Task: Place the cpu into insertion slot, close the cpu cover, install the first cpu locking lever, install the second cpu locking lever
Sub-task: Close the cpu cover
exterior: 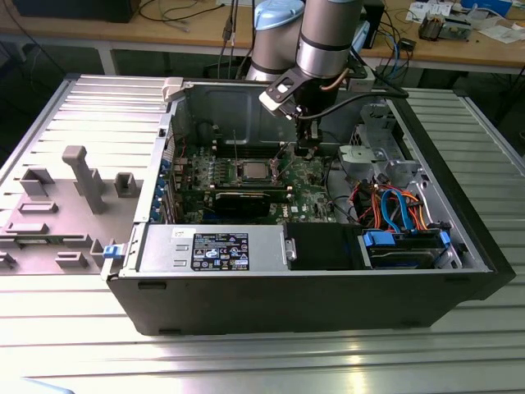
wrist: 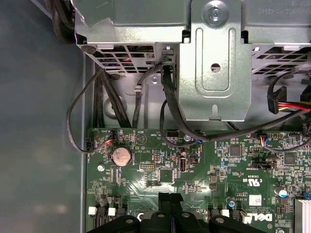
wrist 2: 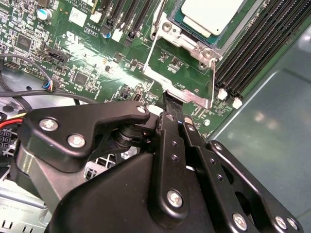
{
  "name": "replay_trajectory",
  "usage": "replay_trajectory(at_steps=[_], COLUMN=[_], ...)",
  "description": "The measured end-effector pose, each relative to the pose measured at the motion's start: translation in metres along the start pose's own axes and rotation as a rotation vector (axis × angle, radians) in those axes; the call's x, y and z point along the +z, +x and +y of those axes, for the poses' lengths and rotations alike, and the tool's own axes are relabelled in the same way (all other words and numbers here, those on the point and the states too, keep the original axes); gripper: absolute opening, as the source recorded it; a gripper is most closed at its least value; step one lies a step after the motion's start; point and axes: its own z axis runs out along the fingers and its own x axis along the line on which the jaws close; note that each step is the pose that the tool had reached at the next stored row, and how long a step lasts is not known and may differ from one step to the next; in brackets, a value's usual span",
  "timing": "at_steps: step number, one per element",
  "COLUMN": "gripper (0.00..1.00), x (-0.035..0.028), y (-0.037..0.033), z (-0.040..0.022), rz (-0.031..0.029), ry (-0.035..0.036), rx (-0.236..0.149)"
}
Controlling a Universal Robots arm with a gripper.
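The cpu [wrist 2: 214, 14] lies flat in the insertion slot [wrist 2: 192, 46], its pale silver top facing up; in the exterior view the cpu [exterior: 250, 171] sits mid-board. The cpu cover [wrist 2: 177, 86] is swung open and tilts away from the chip, with green board showing through its window. My gripper [wrist 2: 171, 99] is shut, and its tip meets the cover's free edge. I see nothing between the fingers. In the first wrist view the gripper [wrist: 170, 195] hangs over the motherboard. In the exterior view the gripper [exterior: 302, 153] is just to the right of the socket.
The open computer case [exterior: 484, 246] walls the work in. A black graphics card [exterior: 238, 199] lies in front of the socket, with memory slots [wrist 2: 262, 43] beside it. A metal drive cage [wrist: 214, 63] and loose cables [wrist: 170, 111] crowd one side. A thin lever rod [exterior: 235, 146] stands up.
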Motion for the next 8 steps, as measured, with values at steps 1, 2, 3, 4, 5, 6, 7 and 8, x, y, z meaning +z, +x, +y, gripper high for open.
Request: replay_trajectory(at_steps=[1,2,3,4,5,6,7,8], gripper=[0.11,0.11,0.11,0.11,0.11,0.11,0.11,0.11], x=[0.0,0.0,0.0,0.0,0.0,0.0,0.0,0.0], y=[0.0,0.0,0.0,0.0,0.0,0.0,0.0,0.0], z=[-0.0003,-0.0005,-0.0007,-0.0009,-0.0011,-0.0013,-0.0017,-0.0022], rz=[-0.0001,0.0,0.0,0.0,-0.0001,0.0,0.0,0.0], ry=[0.0,0.0,0.0,0.0,0.0,0.0,0.0,0.0], rx=[0.0,0.0,0.0,0.0,0.0,0.0,0.0,0.0])
